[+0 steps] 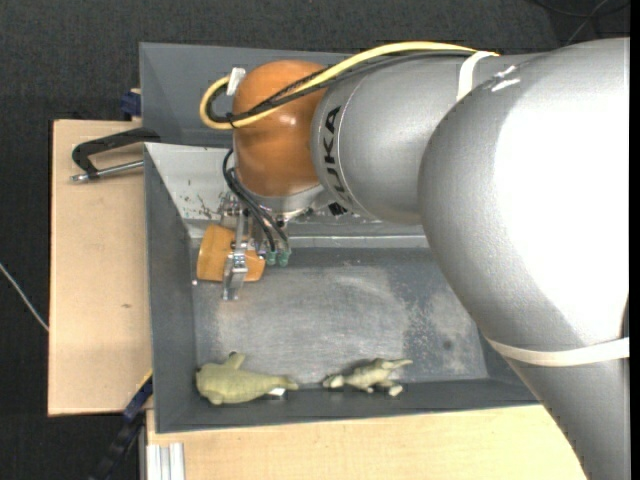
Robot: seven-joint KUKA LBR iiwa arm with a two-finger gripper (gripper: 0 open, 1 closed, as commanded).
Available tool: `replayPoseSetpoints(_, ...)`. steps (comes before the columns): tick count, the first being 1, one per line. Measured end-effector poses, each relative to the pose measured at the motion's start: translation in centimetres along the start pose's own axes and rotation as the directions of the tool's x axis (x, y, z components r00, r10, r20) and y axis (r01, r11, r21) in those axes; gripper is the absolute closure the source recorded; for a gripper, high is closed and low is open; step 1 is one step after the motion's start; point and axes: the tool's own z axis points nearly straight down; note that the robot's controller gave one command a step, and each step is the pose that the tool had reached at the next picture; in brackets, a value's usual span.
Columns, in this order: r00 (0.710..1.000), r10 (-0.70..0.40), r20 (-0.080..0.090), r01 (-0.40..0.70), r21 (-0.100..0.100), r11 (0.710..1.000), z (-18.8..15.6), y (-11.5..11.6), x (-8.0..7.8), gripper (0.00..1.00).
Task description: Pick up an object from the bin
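Up near the back-left corner of the grey metal bin (168, 308), the gripper (234, 286) is down low, right against an orange-tan block (211, 259). It's a squarish, flat-faced chunk with a matte surface, and it sits close to the bin's left wall. A slim, shiny metal piece of the gripper runs straight down across the block's front and splits the view of it in two, with its tip poking out below the block's lower edge. Whether the fingers are apart or pressed onto that block, I cannot tell, because whatever is behind the block is hidden. Above sits the smooth, rounded orange cover (272, 138) on the wrist, glossy like a shell, with a yellow cable (400, 52) looping over it. The fat silver arm (500, 178) covers the whole right side of the bin. The bin floor is dull and scuffed, with pale dusty patches in the middle. Down along the near wall lie two small toys, well apart from the gripper. One is a pale yellow-green rubbery figure (238, 384), plump and rounded, possibly an animal. To its right is a smaller, spikier pale figure (370, 376), too small to make out its exact form.
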Motion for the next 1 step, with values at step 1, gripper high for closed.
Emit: replayPoseSetpoints(1, 1.000, -0.001, 0.001, 0.001, 0.000, 1.000, -2.02, 0.08, -0.21, 1.00)
